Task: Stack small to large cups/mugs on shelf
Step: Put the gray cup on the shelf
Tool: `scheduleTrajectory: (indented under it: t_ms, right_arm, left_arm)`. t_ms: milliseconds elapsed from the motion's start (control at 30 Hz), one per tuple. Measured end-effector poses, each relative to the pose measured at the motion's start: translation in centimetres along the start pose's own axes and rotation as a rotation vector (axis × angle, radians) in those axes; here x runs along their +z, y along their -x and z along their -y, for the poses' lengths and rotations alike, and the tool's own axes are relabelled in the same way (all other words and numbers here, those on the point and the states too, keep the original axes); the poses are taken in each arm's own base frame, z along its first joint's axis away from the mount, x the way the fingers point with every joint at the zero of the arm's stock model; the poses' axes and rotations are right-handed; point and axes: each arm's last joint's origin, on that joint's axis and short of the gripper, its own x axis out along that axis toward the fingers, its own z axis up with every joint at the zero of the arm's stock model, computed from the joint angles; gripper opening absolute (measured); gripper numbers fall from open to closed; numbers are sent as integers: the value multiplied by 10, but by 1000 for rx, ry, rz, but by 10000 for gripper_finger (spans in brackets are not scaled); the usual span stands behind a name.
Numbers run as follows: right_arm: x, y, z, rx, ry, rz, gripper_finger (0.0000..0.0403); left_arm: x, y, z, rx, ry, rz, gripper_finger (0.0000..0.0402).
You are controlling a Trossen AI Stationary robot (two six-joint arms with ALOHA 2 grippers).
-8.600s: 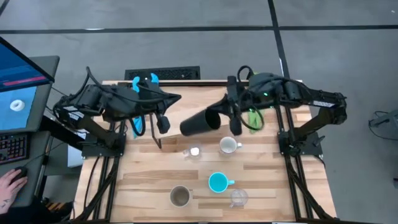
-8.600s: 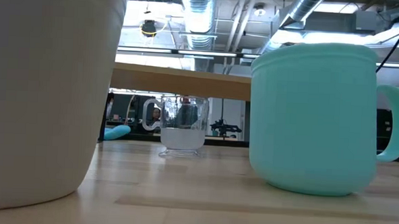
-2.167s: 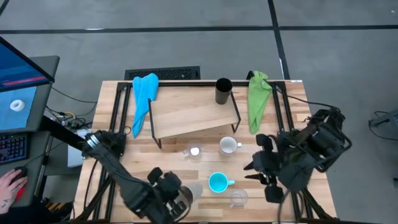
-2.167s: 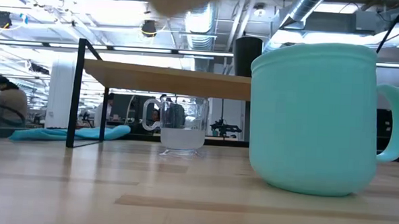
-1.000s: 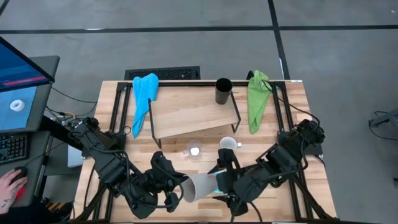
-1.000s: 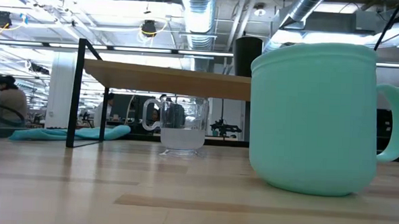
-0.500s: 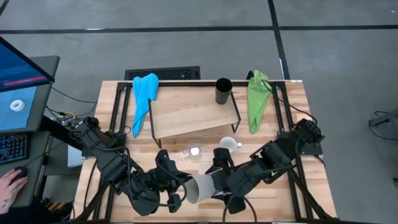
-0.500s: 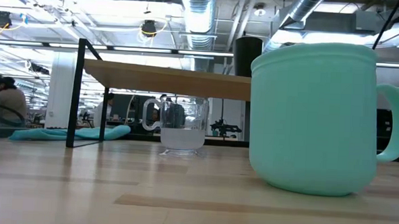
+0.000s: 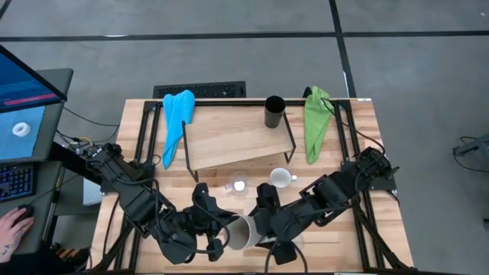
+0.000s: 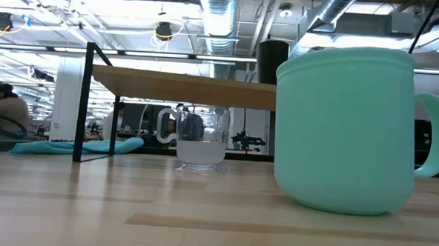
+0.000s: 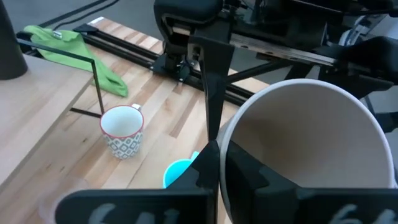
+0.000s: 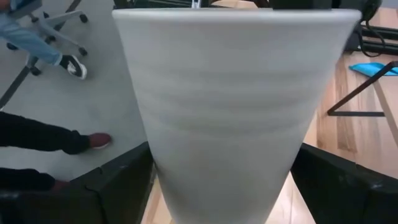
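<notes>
A beige-grey mug (image 9: 243, 231) hangs tilted above the table's front edge. The black cup (image 9: 274, 111) stands upright on the wooden shelf (image 9: 229, 143). In front of it sit a white mug (image 9: 280, 178), a clear glass (image 9: 238, 186) and a turquoise mug (image 10: 345, 128).

Beige-grey mug (image 9: 243, 231), turquoise mug (image 10: 353, 129), black cup (image 9: 274, 111), blue cloth (image 9: 176, 122), green cloth (image 9: 316, 121)

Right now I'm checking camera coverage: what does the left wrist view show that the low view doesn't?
Only the left wrist view shows the beige-grey mug in the shut left gripper, the patterned white mug and the green cloth. Only the low view shows the clear glass and the blue cloth. Both show the turquoise mug and the black cup on the shelf.
</notes>
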Motion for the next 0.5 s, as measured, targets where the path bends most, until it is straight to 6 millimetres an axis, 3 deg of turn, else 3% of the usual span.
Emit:
scheduleTrajectory:
  t_ms: [300,500]
  right_arm:
    - [0,0,1,2,-18,2,322]
    - [2,0,0,0,-20,20,337]
  left_arm:
    - [1,0,0,-2,2,3,2]
    - [8,7,-4,-7,29,21,17]
